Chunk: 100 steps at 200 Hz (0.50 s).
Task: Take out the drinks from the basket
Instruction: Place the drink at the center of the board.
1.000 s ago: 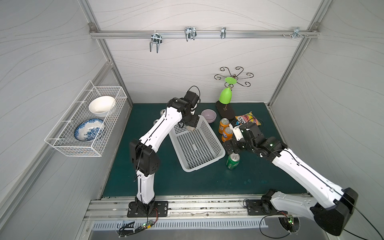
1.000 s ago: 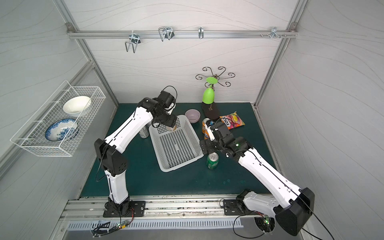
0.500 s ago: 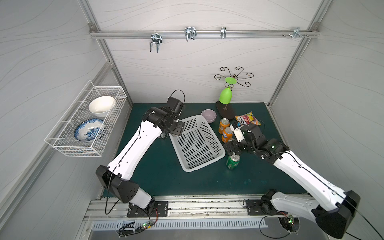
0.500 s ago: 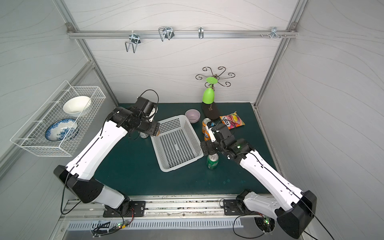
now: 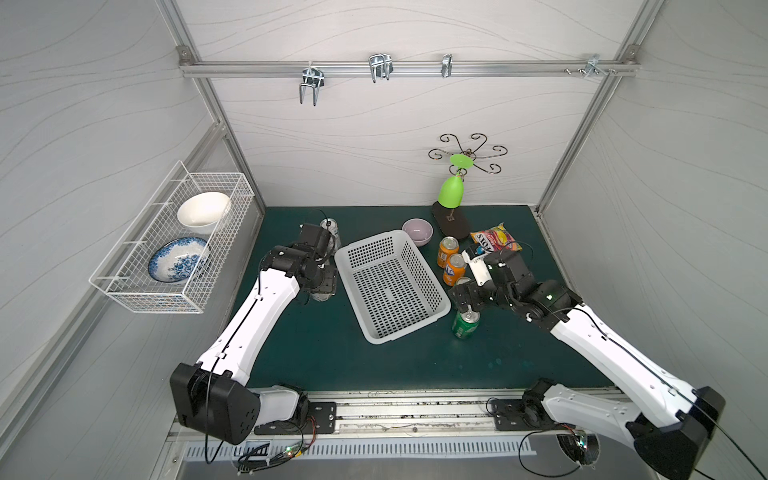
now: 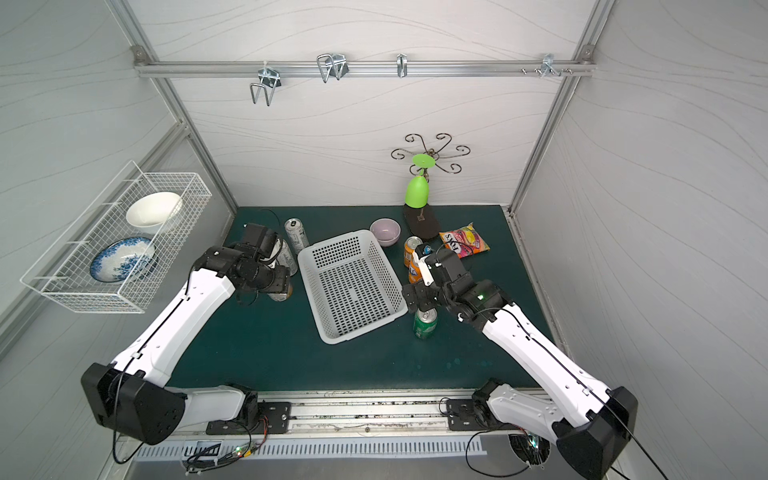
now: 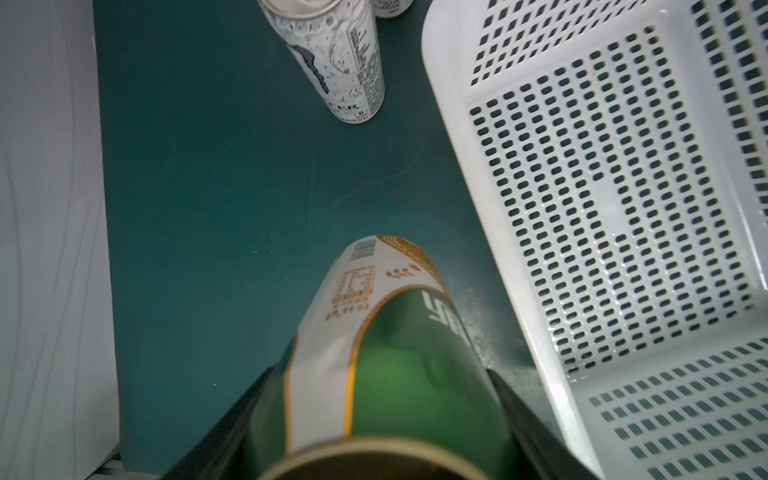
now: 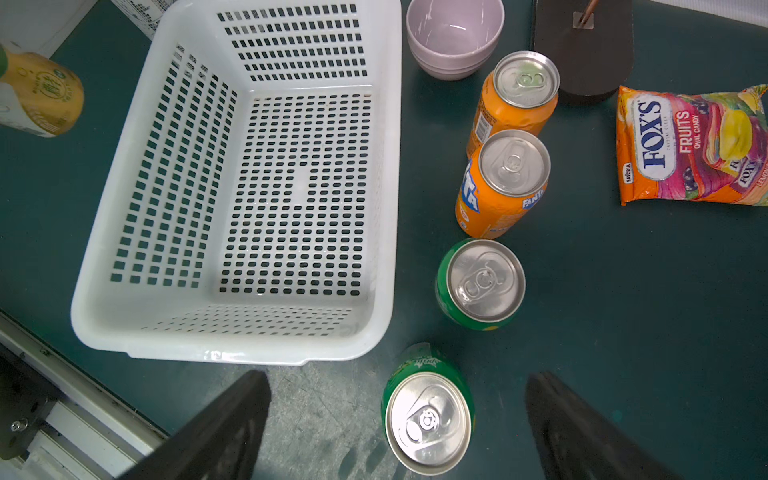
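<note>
Left hand (image 7: 384, 415), beside the white perforated plastic basket's (image 7: 469, 124) rim over bare counter (image 7: 228, 187), holds a cream-and-green metal can (image 7: 386, 332); right hand (image 8: 395, 399) hovers wide.

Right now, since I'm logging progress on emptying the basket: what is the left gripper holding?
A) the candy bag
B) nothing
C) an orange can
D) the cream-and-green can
D: in the left wrist view, the left gripper has a finger on each side of the cream-and-green can, just outside the basket.
</note>
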Each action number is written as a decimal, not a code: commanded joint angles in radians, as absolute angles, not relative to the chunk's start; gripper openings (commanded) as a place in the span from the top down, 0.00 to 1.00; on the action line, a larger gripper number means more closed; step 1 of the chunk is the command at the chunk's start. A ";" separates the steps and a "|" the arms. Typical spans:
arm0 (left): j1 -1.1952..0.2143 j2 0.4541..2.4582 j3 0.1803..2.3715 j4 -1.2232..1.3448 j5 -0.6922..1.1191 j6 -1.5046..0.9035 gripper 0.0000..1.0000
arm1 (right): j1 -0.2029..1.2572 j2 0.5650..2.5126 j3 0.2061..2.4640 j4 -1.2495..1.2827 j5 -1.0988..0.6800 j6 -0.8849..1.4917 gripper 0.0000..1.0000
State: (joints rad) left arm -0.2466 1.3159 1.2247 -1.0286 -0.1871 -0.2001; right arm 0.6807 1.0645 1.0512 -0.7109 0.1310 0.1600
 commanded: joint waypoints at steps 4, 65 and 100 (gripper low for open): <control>-0.238 1.334 1.209 -0.840 -0.212 -0.241 0.43 | 0.677 1.043 1.043 -0.728 0.127 0.156 0.01; -0.232 1.463 1.157 -0.697 -0.205 -0.250 0.43 | 0.677 1.040 1.048 -0.735 0.132 0.159 0.01; -0.232 1.525 1.154 -0.669 -0.206 -0.249 0.44 | 0.677 1.040 1.055 -0.741 0.138 0.155 0.01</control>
State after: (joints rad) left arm -0.2363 1.5112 1.1370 -0.7681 -0.1944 -0.2401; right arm 0.6807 1.0599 1.0512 -0.7204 0.1314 0.1600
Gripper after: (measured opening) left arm 0.709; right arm 0.991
